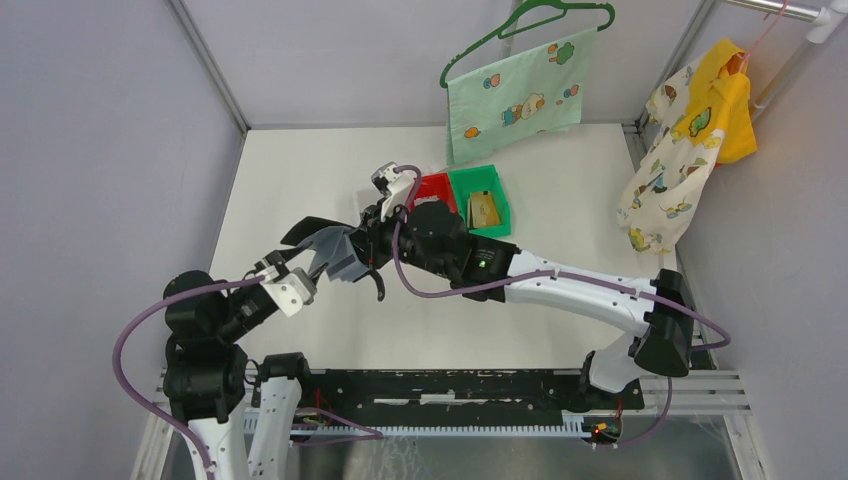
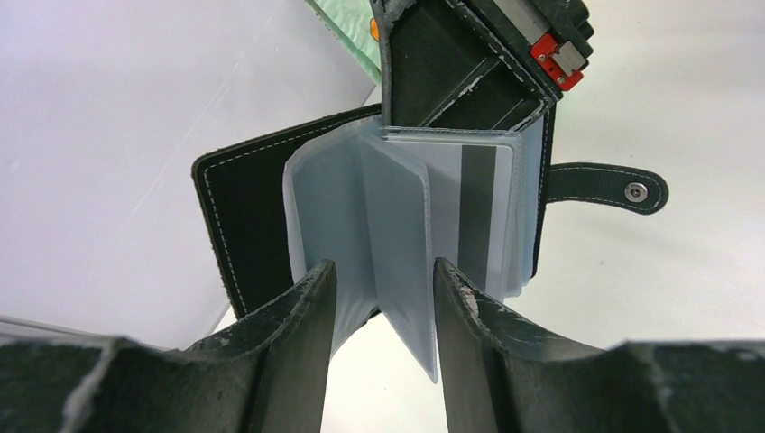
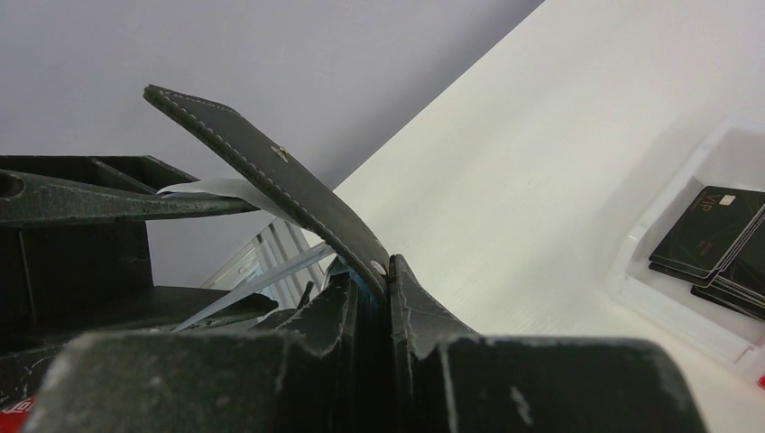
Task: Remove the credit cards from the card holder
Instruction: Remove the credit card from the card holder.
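The black card holder (image 2: 248, 212) hangs open in the air, its clear sleeves fanned out. One whitish-grey credit card (image 2: 478, 207) with a dark stripe shows in a sleeve. My left gripper (image 2: 383, 271) is open, with a loose clear sleeve (image 2: 401, 262) hanging between its fingers. My right gripper (image 3: 388, 271) is shut on the holder's black cover (image 3: 271, 167) and holds it up. In the top view the holder (image 1: 335, 250) sits between my left gripper (image 1: 318, 265) and my right gripper (image 1: 368, 245). The snap tab (image 2: 604, 185) sticks out toward the front.
A green bin (image 1: 497, 190) holding a tan card (image 1: 484, 210) and a red bin (image 1: 434, 185) stand behind my right arm. A clear bin (image 3: 686, 311) holds dark cards (image 3: 713, 239). A green cloth (image 1: 515, 95) and a yellow garment (image 1: 700, 125) hang at the back.
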Controlling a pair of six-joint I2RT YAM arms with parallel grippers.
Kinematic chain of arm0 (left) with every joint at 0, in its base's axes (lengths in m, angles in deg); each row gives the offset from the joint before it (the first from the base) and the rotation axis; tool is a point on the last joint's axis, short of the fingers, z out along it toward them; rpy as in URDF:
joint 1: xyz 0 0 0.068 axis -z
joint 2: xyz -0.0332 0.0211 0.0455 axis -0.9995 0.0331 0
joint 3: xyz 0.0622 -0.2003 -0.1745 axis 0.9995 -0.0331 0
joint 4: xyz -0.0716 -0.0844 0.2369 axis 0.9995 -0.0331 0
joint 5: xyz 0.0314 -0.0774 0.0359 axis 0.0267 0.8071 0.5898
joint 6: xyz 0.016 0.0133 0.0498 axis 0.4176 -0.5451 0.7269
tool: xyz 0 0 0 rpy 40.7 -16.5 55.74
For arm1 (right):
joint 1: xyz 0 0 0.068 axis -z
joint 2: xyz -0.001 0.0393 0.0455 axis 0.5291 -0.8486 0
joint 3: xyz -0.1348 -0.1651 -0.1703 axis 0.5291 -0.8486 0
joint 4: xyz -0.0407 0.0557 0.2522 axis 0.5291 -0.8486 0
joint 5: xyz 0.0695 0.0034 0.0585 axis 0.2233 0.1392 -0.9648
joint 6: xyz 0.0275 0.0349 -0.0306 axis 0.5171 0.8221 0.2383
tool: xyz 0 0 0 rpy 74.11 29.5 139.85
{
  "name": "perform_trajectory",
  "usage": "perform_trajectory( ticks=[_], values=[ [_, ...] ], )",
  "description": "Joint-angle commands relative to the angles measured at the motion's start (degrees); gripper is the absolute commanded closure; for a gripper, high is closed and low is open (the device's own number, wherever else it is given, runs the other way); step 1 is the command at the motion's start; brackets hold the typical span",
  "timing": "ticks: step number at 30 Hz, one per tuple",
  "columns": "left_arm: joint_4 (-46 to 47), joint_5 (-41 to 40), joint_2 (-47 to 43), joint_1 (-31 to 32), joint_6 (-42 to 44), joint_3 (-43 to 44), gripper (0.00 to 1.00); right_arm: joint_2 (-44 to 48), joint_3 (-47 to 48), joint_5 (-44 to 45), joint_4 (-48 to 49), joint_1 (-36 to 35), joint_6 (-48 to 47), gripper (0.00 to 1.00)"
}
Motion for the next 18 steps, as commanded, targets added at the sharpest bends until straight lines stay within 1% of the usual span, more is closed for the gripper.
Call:
perform_trajectory(
  ticks=[1,8,13,18],
  values=[
    [2.43,-1.80,-0.54,-0.27,2.24,1.97,0.51,3.75,-0.44,-0.26,5.79,-0.28,-0.79,1.00],
    [3.43,-2.69,-0.63,-0.26,1.79,2.39,0.53,5.96,-4.10,-1.42,8.12,-0.28,-1.99,1.00],
    [3.55,-2.09,-0.51,-0.25,2.15,2.66,0.52,7.05,-6.07,-3.24,10.03,-0.32,-2.91,1.00],
    [5.18,-3.16,-0.59,-0.27,1.51,2.76,0.51,7.69,-7.54,-4.83,12.15,-0.33,-3.57,1.00]
  ],
)
